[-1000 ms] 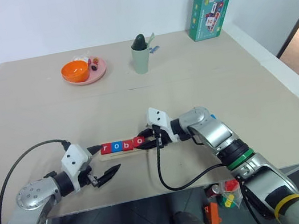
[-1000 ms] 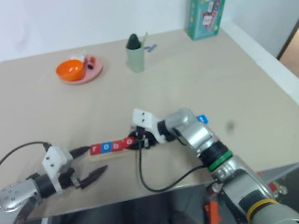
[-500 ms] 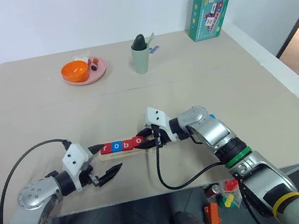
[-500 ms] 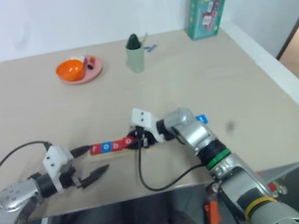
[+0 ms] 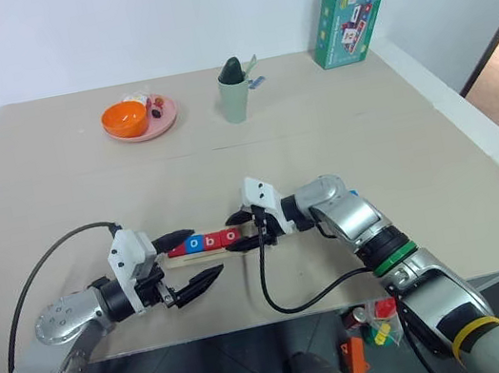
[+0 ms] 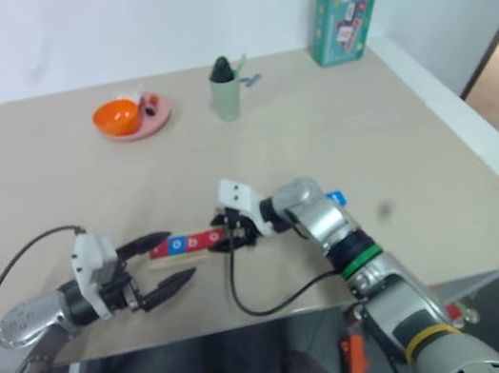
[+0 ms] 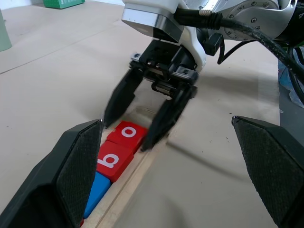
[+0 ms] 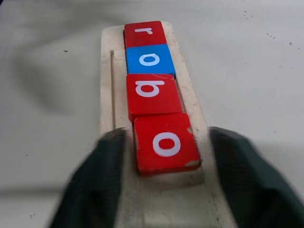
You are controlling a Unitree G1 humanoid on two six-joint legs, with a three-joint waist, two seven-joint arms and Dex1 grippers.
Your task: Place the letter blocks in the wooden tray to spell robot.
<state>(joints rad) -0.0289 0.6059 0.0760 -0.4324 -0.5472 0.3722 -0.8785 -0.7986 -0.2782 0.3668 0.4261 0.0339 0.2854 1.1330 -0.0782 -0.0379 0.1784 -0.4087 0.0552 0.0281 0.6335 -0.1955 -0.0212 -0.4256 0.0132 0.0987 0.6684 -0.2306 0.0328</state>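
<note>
step: seat fourth tile | red square "o" block (image 8: 166, 142) between parted right gripper (image 7: 134, 122) fingers, released | long pale wooden tray (image 8: 109, 97) lengthwise ahead | left gripper (image 5: 191, 260) spread, empty

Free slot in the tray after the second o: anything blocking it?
No loose object. The wooden tray is bare past the last red o block, but the right end effector straddles that end, one finger on each side, jaws open.

An orange bowl (image 5: 125, 120) on a pink plate (image 5: 164, 122), a green cup (image 5: 234, 97), a teal box (image 5: 348, 18).
</note>
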